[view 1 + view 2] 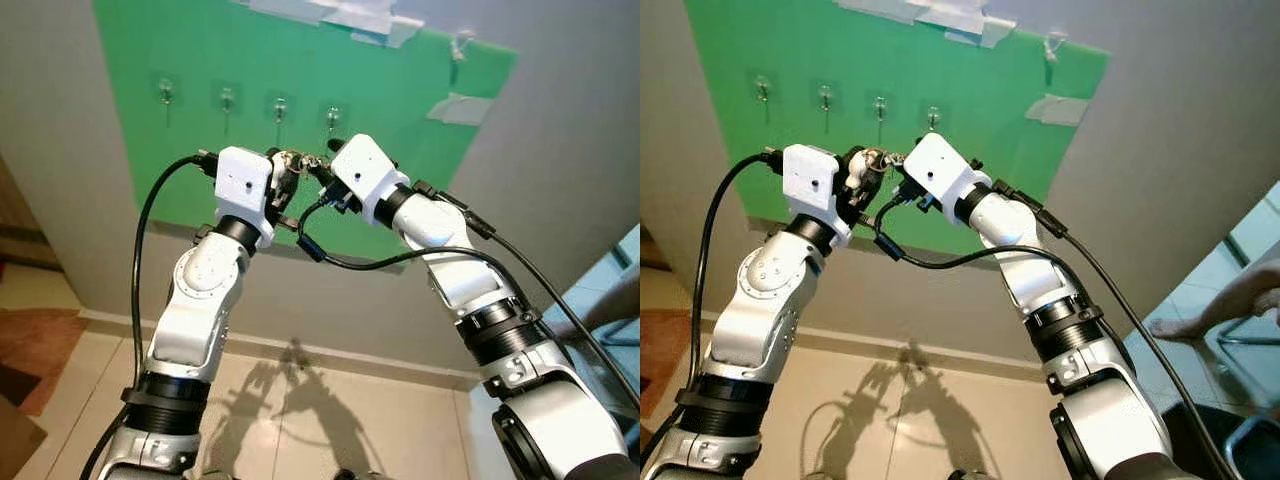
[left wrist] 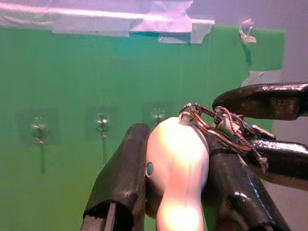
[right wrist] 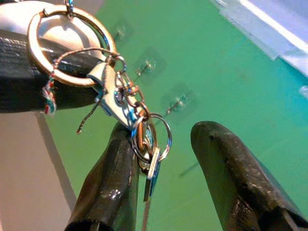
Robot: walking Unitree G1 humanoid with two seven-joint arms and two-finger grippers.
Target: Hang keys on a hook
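In front of the green board [image 1: 300, 60] with its row of 4 clear hooks [image 1: 279, 107], your left gripper [image 2: 175, 183] pinched the white fob of the keys [image 3: 120, 96]. Your right gripper [image 3: 163, 178] stood spread around the dangling rings. The bunch looked light, loose and swingy, so take the large ring. Board taped to a grey wall [image 1: 560, 180]; tiled floor [image 1: 300, 420] beneath.

Head and wrist cameras toward green board [image 1: 300, 60]

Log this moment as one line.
left hand: shut on white fob | right hand: open around keys | hooks: bare | stage: handover before green board
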